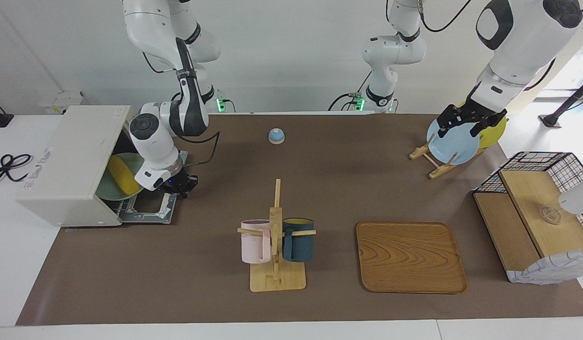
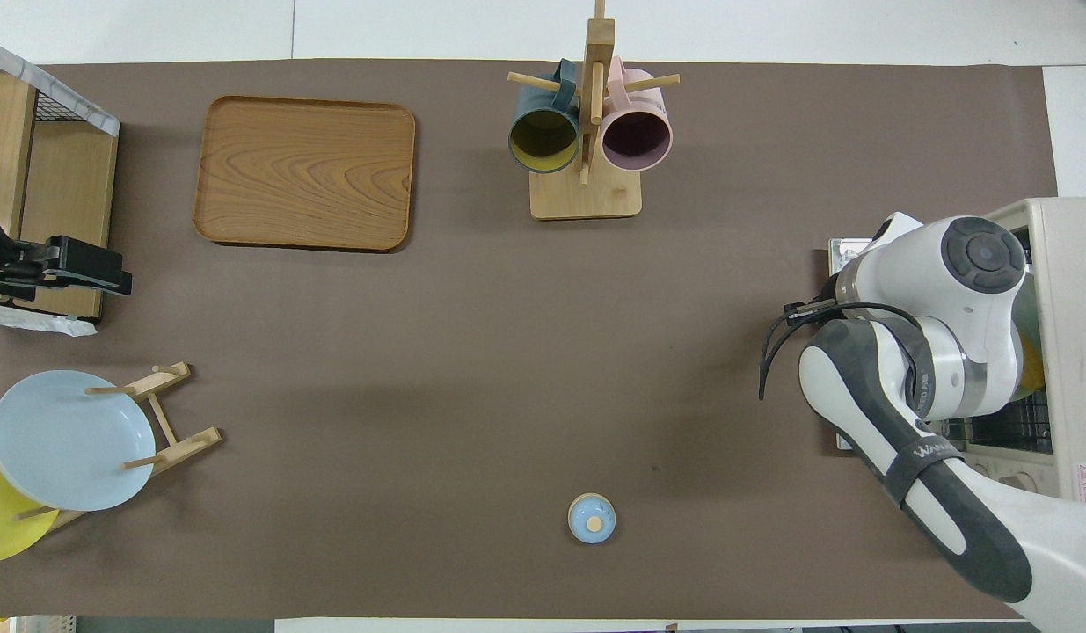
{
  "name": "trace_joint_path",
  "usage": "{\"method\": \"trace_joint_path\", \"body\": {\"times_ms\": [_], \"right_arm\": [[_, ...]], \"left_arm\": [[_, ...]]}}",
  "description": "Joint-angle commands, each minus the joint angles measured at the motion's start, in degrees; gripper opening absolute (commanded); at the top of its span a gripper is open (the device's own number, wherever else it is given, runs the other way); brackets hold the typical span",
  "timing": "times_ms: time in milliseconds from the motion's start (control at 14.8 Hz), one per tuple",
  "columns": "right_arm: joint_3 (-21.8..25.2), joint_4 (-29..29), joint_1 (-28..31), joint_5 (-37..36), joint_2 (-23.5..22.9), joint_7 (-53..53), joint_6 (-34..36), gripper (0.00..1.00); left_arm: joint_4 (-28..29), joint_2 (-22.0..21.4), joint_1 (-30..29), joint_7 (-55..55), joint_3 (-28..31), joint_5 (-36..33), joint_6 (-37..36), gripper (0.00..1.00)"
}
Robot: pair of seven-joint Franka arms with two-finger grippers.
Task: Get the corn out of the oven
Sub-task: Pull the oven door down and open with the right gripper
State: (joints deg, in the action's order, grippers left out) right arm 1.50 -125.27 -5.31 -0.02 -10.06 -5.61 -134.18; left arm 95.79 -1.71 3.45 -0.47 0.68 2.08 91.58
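The off-white oven (image 1: 69, 165) stands at the right arm's end of the table, its door (image 1: 149, 210) dropped open. The yellow corn (image 1: 121, 175) lies on a pale green plate (image 1: 113, 192) on the rack inside. In the overhead view only a sliver of the corn (image 2: 1031, 369) shows in the oven (image 2: 1070, 334), past the arm. My right gripper (image 1: 181, 185) hangs low over the open door's outer edge, just outside the oven and apart from the corn. My left gripper (image 1: 466, 123) is open and empty, raised near the plate rack, waiting.
A mug stand (image 1: 275, 245) with a pink and a dark blue mug is mid-table, with a wooden tray (image 1: 409, 257) beside it. A small blue knobbed lid (image 1: 276, 136) lies near the robots. A plate rack (image 1: 435, 163) with blue and yellow plates and a wire-and-wood shelf (image 1: 532, 208) are at the left arm's end.
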Motion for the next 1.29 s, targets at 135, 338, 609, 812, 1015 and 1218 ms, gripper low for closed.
{"method": "trace_joint_path", "body": {"times_ms": [135, 338, 609, 812, 1015, 1218], "right_arm": [[0.7, 3.0, -4.1, 2.0, 0.7, 4.7, 2.5, 0.0], [1.1, 6.3, -3.1, 2.0, 3.5, 4.9, 11.5, 0.11], [1.5, 6.3, 1.1, 0.9, 8.0, 4.9, 19.4, 0.48], [1.4, 6.0, 5.8, 0.4, 8.9, 3.3, 22.6, 0.48], [1.4, 5.0, 7.5, 0.1, 9.4, 1.4, 22.6, 0.47], [1.3, 3.9, 9.6, -0.6, 9.9, -1.0, 21.8, 0.47]], "left_arm": [[0.0, -0.7, -0.5, 0.3, -0.4, -1.3, -0.8, 1.0], [0.0, -0.7, -0.5, 0.3, -0.4, -1.3, -0.8, 1.0], [0.0, -0.8, -0.5, 0.3, -0.4, -1.3, -0.8, 1.0], [0.0, -0.8, -0.5, 0.3, -0.4, -1.3, -0.8, 1.0], [0.0, -0.8, -0.5, 0.3, -0.4, -1.3, -0.8, 1.0], [0.0, -0.8, -0.5, 0.3, -0.4, -1.3, -0.8, 1.0]]}}
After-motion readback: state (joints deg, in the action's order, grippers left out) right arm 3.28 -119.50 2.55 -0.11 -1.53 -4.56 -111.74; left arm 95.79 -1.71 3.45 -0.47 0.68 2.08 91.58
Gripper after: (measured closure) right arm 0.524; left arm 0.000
